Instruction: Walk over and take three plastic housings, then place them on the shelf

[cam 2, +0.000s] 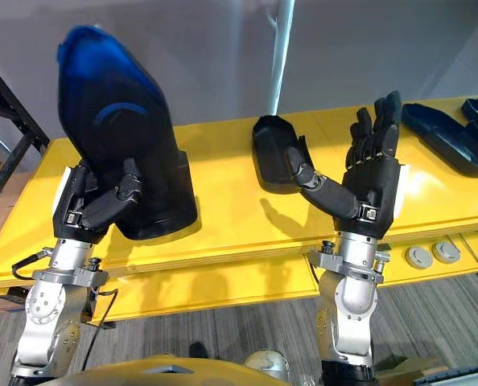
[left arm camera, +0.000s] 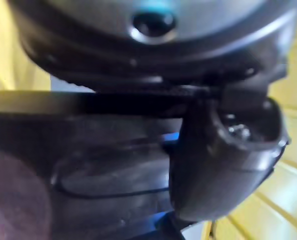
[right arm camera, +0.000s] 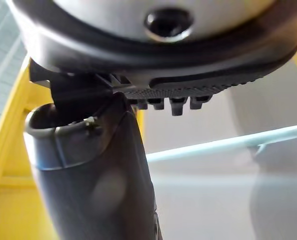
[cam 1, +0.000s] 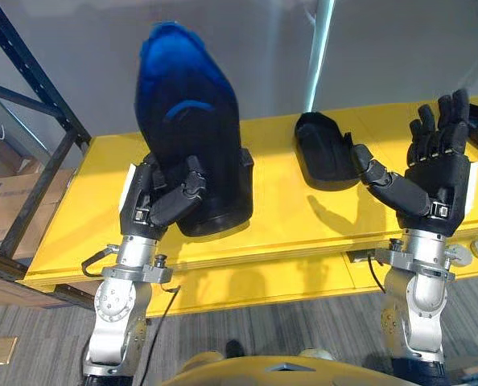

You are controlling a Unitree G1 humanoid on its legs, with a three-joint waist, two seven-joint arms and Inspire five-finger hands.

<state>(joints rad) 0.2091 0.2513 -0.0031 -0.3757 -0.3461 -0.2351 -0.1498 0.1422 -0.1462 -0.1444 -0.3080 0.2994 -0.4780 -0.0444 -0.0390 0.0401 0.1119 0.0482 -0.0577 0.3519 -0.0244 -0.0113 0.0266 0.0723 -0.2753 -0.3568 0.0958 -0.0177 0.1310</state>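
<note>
At frame left, the left hand (cam 1: 154,201) grips an upright dark blue-tinted plastic housing (cam 1: 192,129); the right hand (cam 1: 432,177) is raised at right, fingers spread and empty.

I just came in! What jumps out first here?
The big dark housing with a blue sheen, gripped upright in the left hand over the yellow table. To its right, the right hand is raised open near a smaller black housing lying on the table.

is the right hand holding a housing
No, the right hand is open with straight fingers and holds nothing, while the small black housing lies on the yellow table.
</note>
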